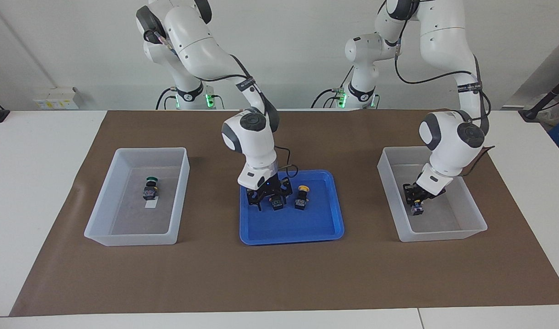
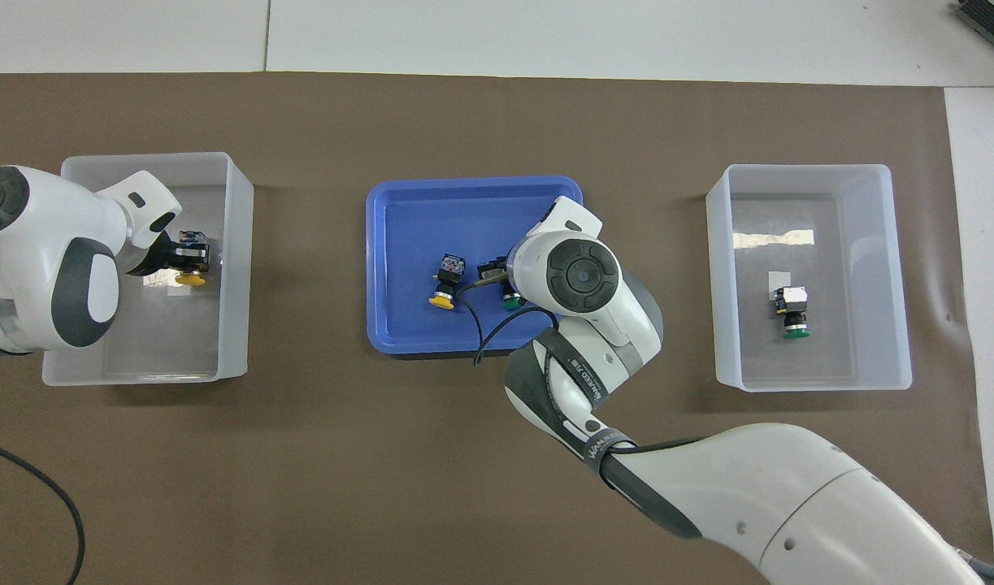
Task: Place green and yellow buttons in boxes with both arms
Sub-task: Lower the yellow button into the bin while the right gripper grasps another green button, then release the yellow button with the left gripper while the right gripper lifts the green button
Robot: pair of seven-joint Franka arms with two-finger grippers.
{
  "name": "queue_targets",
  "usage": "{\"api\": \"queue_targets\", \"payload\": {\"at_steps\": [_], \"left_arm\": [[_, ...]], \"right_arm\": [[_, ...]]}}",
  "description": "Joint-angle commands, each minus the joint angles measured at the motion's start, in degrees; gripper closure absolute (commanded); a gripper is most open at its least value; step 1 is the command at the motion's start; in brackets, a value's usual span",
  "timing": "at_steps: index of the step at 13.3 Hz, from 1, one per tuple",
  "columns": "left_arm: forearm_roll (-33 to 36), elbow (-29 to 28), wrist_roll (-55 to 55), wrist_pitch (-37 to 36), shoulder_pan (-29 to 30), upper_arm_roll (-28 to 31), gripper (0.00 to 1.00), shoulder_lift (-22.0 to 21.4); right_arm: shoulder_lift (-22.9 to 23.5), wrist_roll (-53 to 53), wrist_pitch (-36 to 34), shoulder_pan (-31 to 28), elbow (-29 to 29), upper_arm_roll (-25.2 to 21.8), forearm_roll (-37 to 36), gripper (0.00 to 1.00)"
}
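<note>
My left gripper [image 1: 417, 199] is low inside the box [image 1: 444, 234] at the left arm's end, shut on a yellow button [image 1: 416, 209]. The overhead view shows that gripper [image 2: 184, 258] with the yellow cap [image 2: 190, 279] in the same box [image 2: 235, 325]. My right gripper [image 1: 271, 204] is down in the blue tray [image 1: 288, 233], fingers open on either side of a green button [image 1: 277, 204], whose cap [image 2: 510, 303] peeks out under the wrist. A second yellow button [image 1: 302, 196] lies beside it in the tray. Another green button [image 1: 150, 188] lies in the other box [image 1: 124, 237].
A brown mat [image 1: 279, 283] covers the table under the boxes and the tray. The right arm's wrist and its black cable [image 2: 480, 333] hang over the tray's edge nearest the robots. A small white label [image 1: 150, 205] lies by the green button in the box.
</note>
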Motion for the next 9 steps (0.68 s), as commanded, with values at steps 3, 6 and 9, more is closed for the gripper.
{"api": "queue_targets", "payload": {"at_steps": [3, 6, 9], "left_arm": [[1.0, 9.6, 0.4, -11.2, -0.2, 0.1, 0.16, 1.2], [1.5, 28.4, 0.3, -31.2, -0.9, -0.1, 0.16, 4.8], [1.1, 35.6, -3.9, -39.4, -6.4, 0.2, 0.17, 5.2]], "right_arm": [[0.0, 1.4, 0.7, -0.6, -0.1, 0.4, -1.7, 0.99], [-0.4, 3.1, 0.5, -1.2, 0.3, 0.4, -1.7, 1.00], [-6.5, 2.5, -3.2, -5.1, -0.6, 0.4, -1.6, 1.00]]}}
